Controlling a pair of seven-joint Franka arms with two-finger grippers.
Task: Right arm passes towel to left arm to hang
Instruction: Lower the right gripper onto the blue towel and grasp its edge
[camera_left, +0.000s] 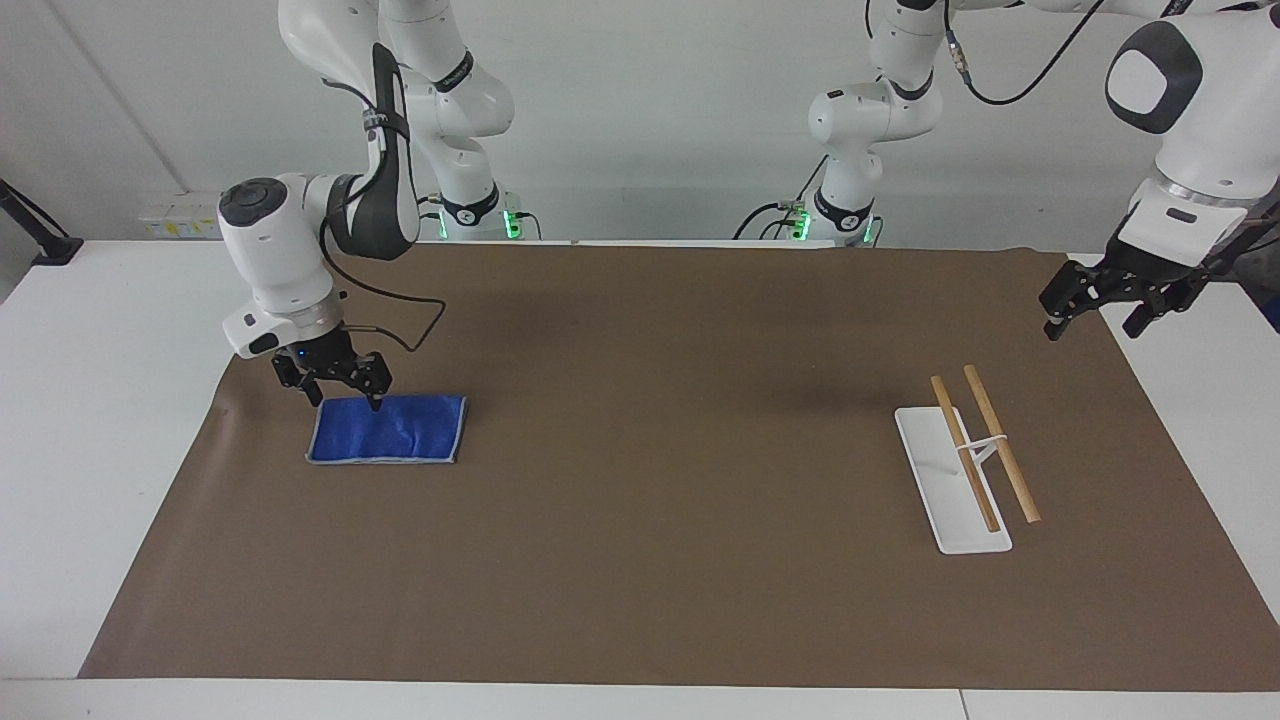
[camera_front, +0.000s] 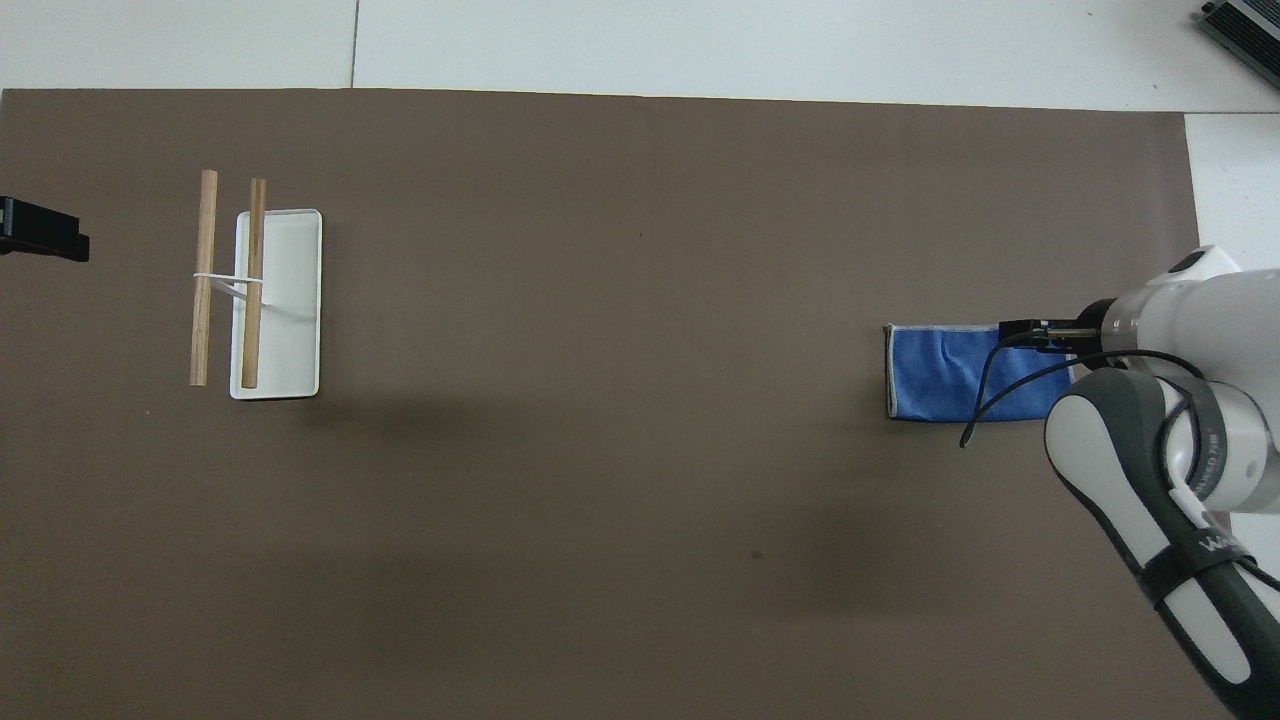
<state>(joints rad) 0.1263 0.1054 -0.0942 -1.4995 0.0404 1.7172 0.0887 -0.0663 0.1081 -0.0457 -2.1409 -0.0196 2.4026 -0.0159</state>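
Observation:
The blue towel (camera_left: 400, 432) lies folded flat on the brown mat, toward the right arm's end of the table; it also shows in the overhead view (camera_front: 935, 375). My right gripper (camera_left: 347, 398) is open and a little way above the towel's edge farther from the robots, at the corner toward the table's end. The fingertips do not touch the cloth. In the overhead view the right gripper (camera_front: 1025, 335) and its wrist cover that corner. My left gripper (camera_left: 1090, 322) is open and empty, waiting in the air over the mat's corner at the left arm's end (camera_front: 40, 240).
A white rack base (camera_left: 950, 500) with two wooden bars (camera_left: 1000, 445) on a white post stands toward the left arm's end (camera_front: 290, 300). The brown mat (camera_left: 650, 500) covers most of the white table. A loose black cable (camera_left: 400, 310) hangs from the right wrist.

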